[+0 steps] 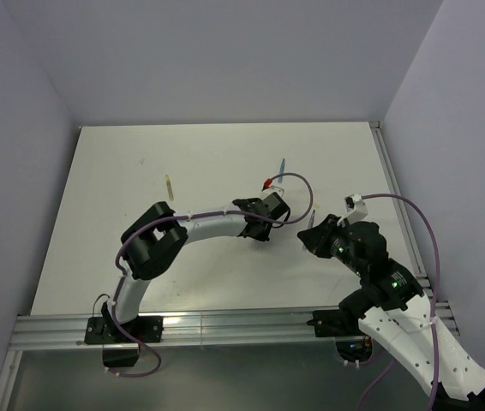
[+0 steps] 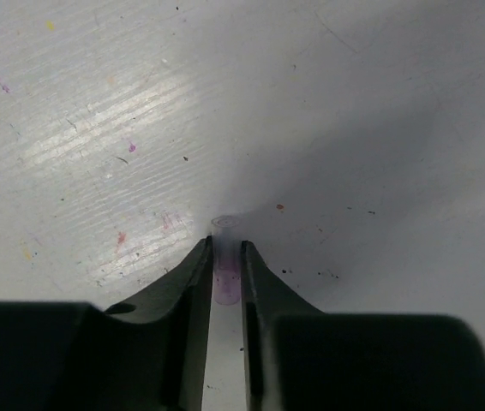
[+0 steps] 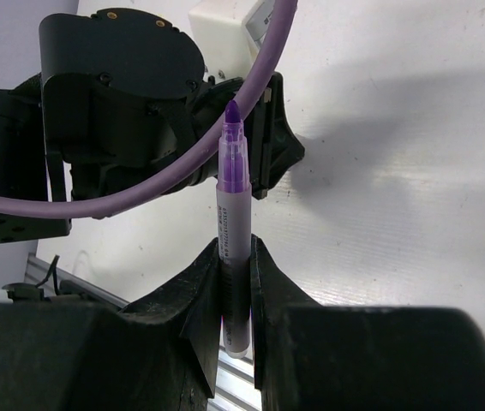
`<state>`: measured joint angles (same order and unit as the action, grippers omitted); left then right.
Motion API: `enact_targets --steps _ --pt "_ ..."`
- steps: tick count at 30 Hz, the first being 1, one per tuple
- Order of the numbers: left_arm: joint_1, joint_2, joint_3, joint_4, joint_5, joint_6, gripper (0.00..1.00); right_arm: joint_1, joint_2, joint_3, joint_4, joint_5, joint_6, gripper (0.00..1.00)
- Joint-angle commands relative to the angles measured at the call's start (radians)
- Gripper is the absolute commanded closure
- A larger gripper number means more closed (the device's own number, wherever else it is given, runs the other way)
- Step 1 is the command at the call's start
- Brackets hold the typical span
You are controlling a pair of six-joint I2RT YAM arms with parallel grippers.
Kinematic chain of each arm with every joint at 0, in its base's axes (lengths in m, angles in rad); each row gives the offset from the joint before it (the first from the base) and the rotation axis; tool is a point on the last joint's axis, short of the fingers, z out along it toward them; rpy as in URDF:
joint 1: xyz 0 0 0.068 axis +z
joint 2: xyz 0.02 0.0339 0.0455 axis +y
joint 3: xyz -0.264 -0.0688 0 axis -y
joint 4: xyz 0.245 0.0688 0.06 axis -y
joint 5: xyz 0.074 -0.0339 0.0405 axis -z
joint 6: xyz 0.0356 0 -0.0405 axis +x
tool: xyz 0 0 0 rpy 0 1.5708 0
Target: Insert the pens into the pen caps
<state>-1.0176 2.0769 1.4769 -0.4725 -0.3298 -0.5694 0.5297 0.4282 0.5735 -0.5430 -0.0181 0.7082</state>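
My left gripper is shut on a tiny pale pen cap with a purple tint, held just above the white table. My right gripper is shut on the grey-purple pen, gripped low on its barrel. The pen's purple tip points at the black body of the left gripper close ahead. The yellow pen lies on the table at the left. The blue pen lies beyond the left gripper. The other caps do not show clearly.
A small red-and-white cable fitting on the left wrist shows by the blue pen. A purple cable crosses in front of the left wrist. Walls close the table at the back and sides, and a metal rail runs along its near edge.
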Motion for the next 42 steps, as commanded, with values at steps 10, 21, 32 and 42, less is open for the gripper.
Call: enact_targets --steps 10,21,32,42 --pt "0.077 -0.242 -0.090 0.103 0.132 -0.049 1.00 -0.004 0.026 0.040 0.015 0.006 -0.035 1.00" --pt "0.315 -0.833 -0.431 0.596 0.458 -0.201 1.00 0.025 0.147 0.014 0.386 -0.313 -0.004 1.00" --pt "0.419 -1.069 -0.526 0.710 0.721 -0.167 1.00 0.364 0.483 0.198 0.713 -0.281 -0.081 1.00" --pt "0.432 -1.117 -0.605 0.778 0.808 -0.187 1.00 0.415 0.610 0.270 0.767 -0.249 -0.115 1.00"
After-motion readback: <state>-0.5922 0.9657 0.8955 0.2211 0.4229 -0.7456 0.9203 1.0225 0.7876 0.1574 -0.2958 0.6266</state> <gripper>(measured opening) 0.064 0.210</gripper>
